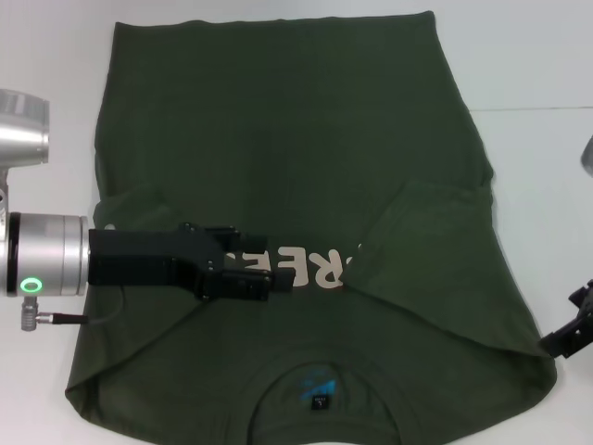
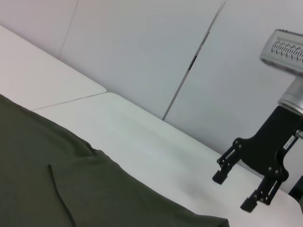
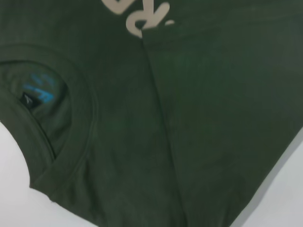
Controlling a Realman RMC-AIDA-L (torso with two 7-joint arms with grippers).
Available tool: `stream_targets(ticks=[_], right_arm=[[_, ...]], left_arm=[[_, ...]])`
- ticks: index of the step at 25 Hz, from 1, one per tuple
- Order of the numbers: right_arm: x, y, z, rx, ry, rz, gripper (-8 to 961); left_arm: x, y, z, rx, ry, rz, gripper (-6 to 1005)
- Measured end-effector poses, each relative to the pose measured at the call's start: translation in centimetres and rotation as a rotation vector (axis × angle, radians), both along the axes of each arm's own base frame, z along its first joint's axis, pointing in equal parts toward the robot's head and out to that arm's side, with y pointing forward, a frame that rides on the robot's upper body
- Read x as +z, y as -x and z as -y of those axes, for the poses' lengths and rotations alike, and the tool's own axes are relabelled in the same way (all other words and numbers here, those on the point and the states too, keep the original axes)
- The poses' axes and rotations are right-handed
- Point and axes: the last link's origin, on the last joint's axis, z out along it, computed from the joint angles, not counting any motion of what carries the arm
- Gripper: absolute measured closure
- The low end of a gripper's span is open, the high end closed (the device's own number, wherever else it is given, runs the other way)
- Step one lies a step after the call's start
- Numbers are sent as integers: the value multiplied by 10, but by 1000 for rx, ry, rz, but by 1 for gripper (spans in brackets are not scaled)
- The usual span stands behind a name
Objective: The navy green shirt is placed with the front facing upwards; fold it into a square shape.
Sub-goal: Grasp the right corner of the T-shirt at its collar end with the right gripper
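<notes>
White table, seam line across; pale wall panels behind.

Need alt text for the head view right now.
The navy green shirt lies front-up on a white table, both sleeves folded inward. The left gripper is over the cream lettering; the right gripper is at the shirt's edge.

Even, bright overhead light on the white table; soft shadows along the navy green shirt folds; right wrist view slightly blurred.
</notes>
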Motion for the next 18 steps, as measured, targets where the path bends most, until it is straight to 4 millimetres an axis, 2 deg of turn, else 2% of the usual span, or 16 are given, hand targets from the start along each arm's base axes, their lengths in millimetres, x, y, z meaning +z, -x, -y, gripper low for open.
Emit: stream_targets(ticks=[4,10,18], right_arm=[[-11,-5,-1,-22,9,21,105],[-28,-14,-2,-37,23,59,103],[-37,-21,-4,-58,26,67,128]], left_arm=[[0,1,-1,5,-8,-1,150],[0,2,-1,8,-13,-3,150],[0,2,-2,12,-21,-5,150]])
